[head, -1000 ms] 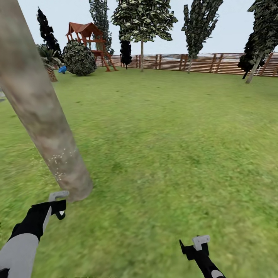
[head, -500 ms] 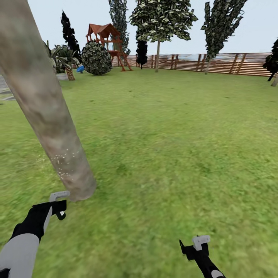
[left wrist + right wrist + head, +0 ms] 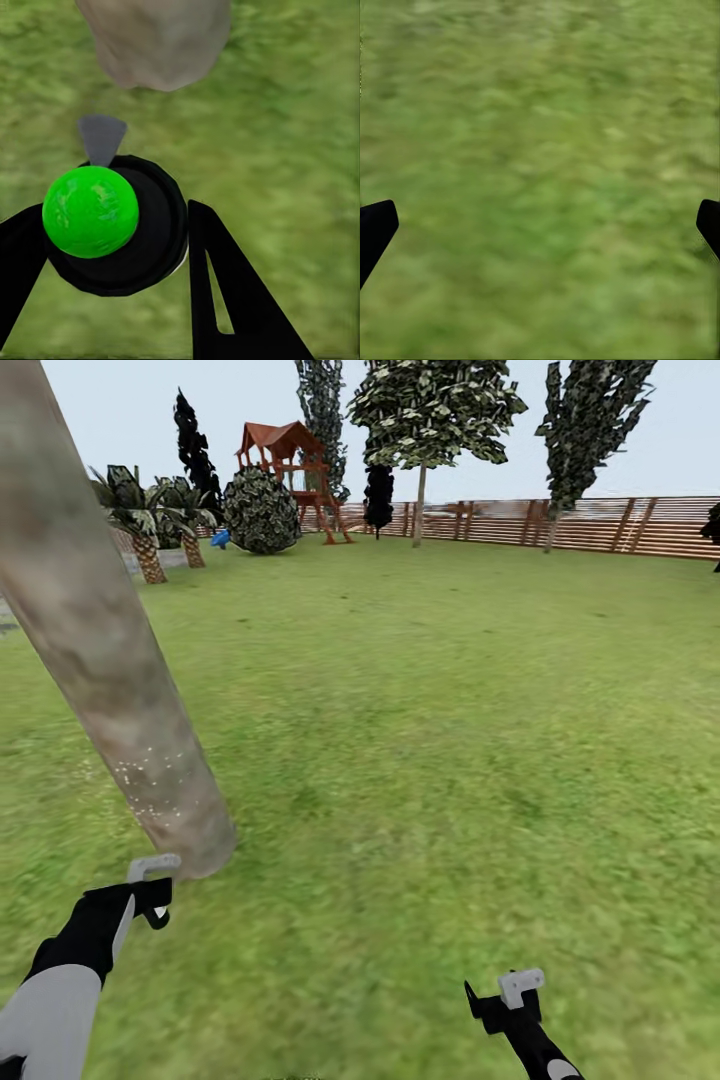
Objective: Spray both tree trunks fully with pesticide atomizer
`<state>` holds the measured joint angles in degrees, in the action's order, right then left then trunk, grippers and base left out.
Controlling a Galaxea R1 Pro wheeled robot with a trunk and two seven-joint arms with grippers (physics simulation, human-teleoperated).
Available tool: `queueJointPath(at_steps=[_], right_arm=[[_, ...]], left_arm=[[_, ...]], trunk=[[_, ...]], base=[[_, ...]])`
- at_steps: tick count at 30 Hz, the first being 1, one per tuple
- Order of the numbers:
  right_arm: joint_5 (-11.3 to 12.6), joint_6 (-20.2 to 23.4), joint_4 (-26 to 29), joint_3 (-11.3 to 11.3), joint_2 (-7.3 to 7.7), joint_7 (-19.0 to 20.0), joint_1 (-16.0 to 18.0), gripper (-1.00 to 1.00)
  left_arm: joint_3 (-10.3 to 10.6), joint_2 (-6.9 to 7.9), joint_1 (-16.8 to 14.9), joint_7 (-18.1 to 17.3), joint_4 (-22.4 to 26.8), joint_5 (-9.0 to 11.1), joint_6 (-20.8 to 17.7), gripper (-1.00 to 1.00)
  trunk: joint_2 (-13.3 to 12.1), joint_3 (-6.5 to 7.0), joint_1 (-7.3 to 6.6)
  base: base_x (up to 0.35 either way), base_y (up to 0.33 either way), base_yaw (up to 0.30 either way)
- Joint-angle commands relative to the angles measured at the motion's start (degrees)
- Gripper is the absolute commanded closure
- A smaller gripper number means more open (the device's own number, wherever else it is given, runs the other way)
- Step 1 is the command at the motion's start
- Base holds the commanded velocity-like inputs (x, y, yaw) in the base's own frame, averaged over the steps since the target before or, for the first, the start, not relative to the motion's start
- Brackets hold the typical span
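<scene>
Atomizer [image 3: 105,225] sits clamped in my left claw [image 3: 112,247], near the trunk [image 3: 110,650]. My right claw [image 3: 540,225] hangs spread wide over grass [image 3: 540,135].

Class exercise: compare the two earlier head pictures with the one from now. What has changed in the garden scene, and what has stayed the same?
The whole view has shifted: the playhouse, fence and far trees slid to the picture's right, and more palms appeared. That is the camera turning, not the things moving. Unchanged: the left gripper stays clamped on the green-topped atomizer beside the speckled tree trunk; the right gripper stays open over the grass.
</scene>
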<state>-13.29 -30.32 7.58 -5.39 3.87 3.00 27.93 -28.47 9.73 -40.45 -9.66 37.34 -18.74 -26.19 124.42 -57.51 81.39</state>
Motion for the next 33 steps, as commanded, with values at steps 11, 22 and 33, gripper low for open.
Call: queueJointPath(at_steps=[11,22,33], right_arm=[[-0.33,-0.18,-0.02,-0.50,0.00,0.34,0.02,-1.00],[-0.33,-0.18,-0.02,-0.50,0.00,0.33,0.02,-1.00],[-0.33,-0.20,-0.02,-0.50,0.00,0.34,0.02,-1.00]], left_arm=[[-0.10,-0.06,-0.06,-0.54,0.10,-0.68,-0.26,1.00],[-0.18,-0.06,-0.06,-0.54,0.04,-0.68,-0.26,1.00],[-0.11,-0.06,-0.06,-0.54,0.10,-0.68,-0.26,1.00]], trunk=[[0.02,-0.05,-0.01],[0.02,-0.05,-0.01],[0.02,-0.05,-0.01]], base=[[0.076,-0.271,0.188],[0.200,-0.231,0.000],[0.159,-0.237,0.204]])
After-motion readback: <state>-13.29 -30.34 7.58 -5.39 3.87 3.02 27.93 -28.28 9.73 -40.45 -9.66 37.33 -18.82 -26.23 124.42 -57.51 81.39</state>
